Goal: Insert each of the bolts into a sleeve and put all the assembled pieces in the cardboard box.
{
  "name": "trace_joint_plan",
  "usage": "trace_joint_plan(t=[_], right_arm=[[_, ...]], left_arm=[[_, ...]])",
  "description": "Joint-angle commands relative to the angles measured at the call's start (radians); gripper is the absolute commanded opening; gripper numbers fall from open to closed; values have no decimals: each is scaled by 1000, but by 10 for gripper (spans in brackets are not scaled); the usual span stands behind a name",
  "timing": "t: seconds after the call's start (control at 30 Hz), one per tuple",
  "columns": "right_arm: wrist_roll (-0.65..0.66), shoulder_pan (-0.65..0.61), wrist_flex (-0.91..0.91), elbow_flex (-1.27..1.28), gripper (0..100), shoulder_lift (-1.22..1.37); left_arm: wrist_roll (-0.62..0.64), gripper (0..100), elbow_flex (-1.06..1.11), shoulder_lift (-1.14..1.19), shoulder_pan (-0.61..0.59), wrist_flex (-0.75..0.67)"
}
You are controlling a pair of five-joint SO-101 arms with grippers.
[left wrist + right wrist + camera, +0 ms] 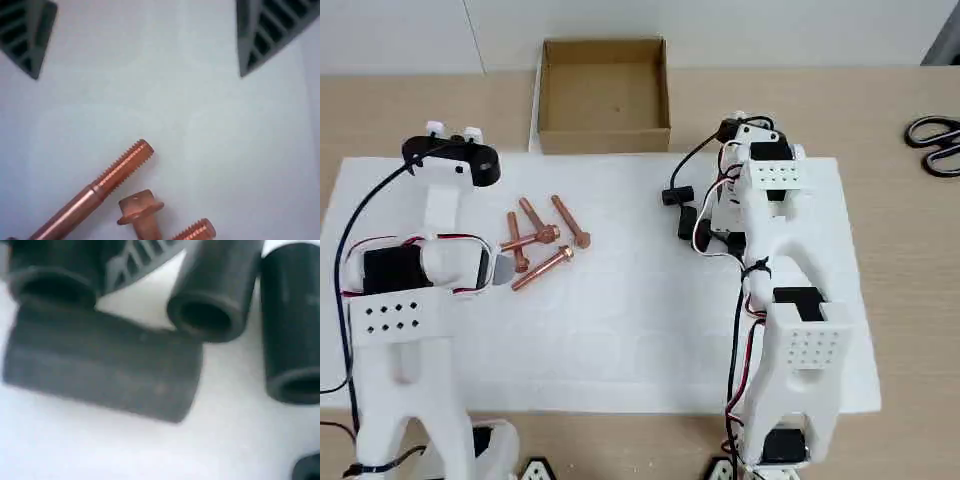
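Step in hand: judged to be the first pick. All bolts lie loose and well apart from the sleeves.
Left hand (137, 75): spread wide with nothing held, poised over the white foam sheet (620, 330), near the threaded end of a long bolt (107, 180).
Bolts (540, 240): five copper flanged bolts in a loose heap on the sheet, some crossing.
Grip note: an outer bolt is best taken at mid-shank, across its axis. The thread is left free and the neighbours undisturbed.
Cardboard box (603, 140): open-topped, at the far edge of the sheet.
Sleeves (677, 195): black tubes under the right arm. One lies on its side (100, 370), and another shows its bore (210, 295).
Right hand (720, 225): close over the sleeves; whether it is spread or pressed together cannot be told.
Mating note: the sleeve should be held by its wall, with the bore unobstructed and in line with the bolt.
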Motion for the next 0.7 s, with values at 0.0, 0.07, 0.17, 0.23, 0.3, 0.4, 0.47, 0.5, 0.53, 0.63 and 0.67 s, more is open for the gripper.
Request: trace_joint_plan(t=[0.0, 0.07, 0.17, 0.23, 0.3, 0.4, 0.47, 0.5, 0.53, 0.63, 0.67], right_arm=[[-5, -33, 35, -5, 3, -4], [-5, -36, 110, -25, 3, -73], [-5, -50, 185, -37, 3, -182], [-5, -64, 223, -37, 3, -254], [-5, -82, 272, -37, 3, -321], [-5, -91, 312, -37, 3, -398], [-5, -93, 315, -37, 3, -438], [-3, -93, 312, -37, 3, -453], [6, -93, 308, -37, 3, -464], [127, -93, 305, -37, 3, -475], [186, -93, 305, -37, 3, -475]], left_arm=[[-5, 240, -7, -35, 6, -8], [-3, 240, -7, -35, 6, -8], [-3, 240, -7, -31, 6, -8], [17, 240, -8, -31, 6, -12], [43, 240, -12, -29, 9, -15], [46, 240, -31, -21, 9, -28], [46, 240, -73, 17, 9, -23], [46, 240, -97, 52, 9, -21], [46, 240, -124, 95, 9, -21], [55, 240, -226, 269, 11, -2], [68, 240, -271, 331, 11, 14]])
